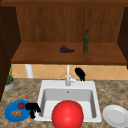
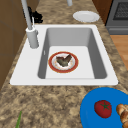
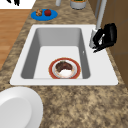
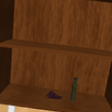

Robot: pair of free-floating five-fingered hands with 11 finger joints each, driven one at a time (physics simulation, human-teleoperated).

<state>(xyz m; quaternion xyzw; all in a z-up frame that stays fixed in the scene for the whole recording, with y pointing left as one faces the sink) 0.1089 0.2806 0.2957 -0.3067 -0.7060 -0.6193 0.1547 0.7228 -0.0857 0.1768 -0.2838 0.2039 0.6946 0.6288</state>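
Observation:
My left hand (image 1: 32,107) hovers in front of the counter, away from a blue plate (image 1: 12,111) that holds a tomato (image 1: 21,105) and some bread (image 1: 16,113); its fingers (image 3: 13,2) hang down loosely and hold nothing. My right hand (image 1: 80,73) is behind the sink, beside the white faucet (image 1: 67,77). Seen from the right, that right hand (image 3: 108,35) hangs near the lever at the faucet's base (image 3: 93,41). A red-rimmed bowl (image 2: 63,62) with dark food lies in the sink basin (image 2: 85,37).
A white plate (image 1: 115,115) lies on the counter right of the sink. On the shelf above stand a green bottle (image 1: 86,41) and a bunch of grapes (image 1: 66,49). A potted plant (image 1: 9,81) sits at the far left.

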